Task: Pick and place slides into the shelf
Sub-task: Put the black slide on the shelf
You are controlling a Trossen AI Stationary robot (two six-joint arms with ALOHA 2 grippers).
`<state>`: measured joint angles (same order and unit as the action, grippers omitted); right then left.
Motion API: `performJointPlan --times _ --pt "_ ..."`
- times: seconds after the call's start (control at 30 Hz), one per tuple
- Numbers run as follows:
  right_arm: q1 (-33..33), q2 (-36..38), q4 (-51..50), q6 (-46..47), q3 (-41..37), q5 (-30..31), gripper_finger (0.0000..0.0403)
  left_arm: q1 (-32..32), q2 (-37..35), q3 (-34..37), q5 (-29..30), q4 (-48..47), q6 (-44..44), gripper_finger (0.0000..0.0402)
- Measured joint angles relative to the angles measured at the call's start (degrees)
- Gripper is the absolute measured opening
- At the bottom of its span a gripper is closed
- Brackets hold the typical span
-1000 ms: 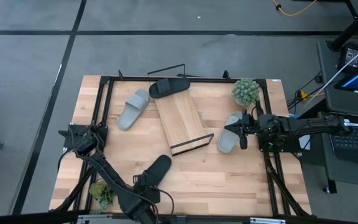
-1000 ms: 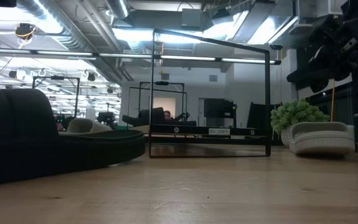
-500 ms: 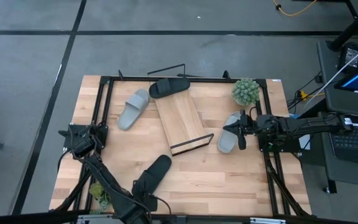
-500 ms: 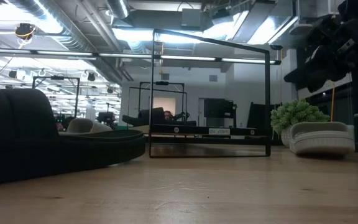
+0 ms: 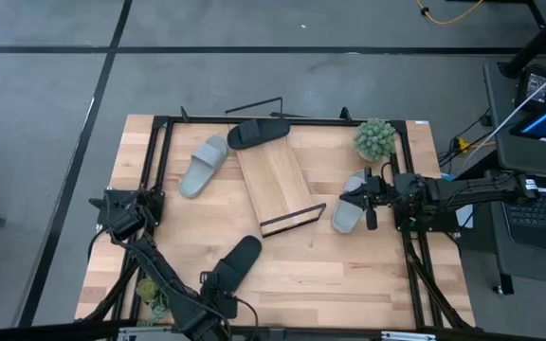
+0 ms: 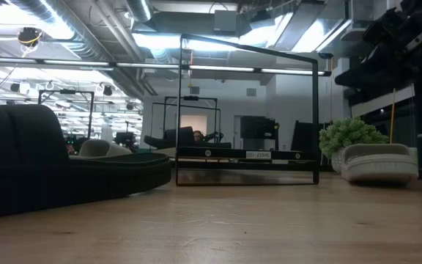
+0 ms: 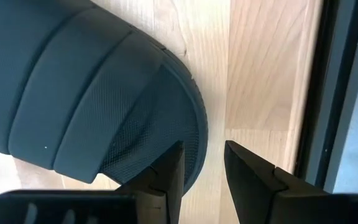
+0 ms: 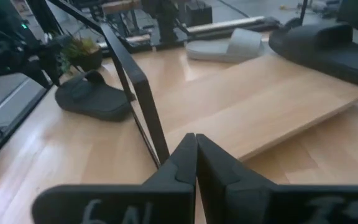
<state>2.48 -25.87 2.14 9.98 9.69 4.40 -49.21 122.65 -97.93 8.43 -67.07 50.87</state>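
Counting slides: 2 black, 2 grey | shelf: 1 | left jaws spread | right jaws pressed together

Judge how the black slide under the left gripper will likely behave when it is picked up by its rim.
The black slide looks like thick moulded rubber, so it will probably flex a little rather than flop. Its pebbled sole edge suggests a decent grip for the left gripper, whose fingers straddle the rim. Held at one end, the long slide may droop or swing.
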Motion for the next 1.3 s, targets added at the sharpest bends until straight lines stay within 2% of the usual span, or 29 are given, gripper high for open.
performJointPlan --times 0.4,0.63,1.3 --pt "0.0 0.0 2.7 -1.7 0.0 -0.2 0.0007 -1.3 0.1 0.0 0.0 -0.4 0.1 0.0105" --pt "0.0 0.0 2.8 -1.5 0.0 -0.2 0.0007 -1.2 2.6 0.0 -0.3 -1.9 0.0 0.0105" --pt "0.0 0.0 3.2 -1.3 0.0 -0.2 0.0007 -1.0 2.9 0.0 4.5 -4.3 2.7 0.0105"
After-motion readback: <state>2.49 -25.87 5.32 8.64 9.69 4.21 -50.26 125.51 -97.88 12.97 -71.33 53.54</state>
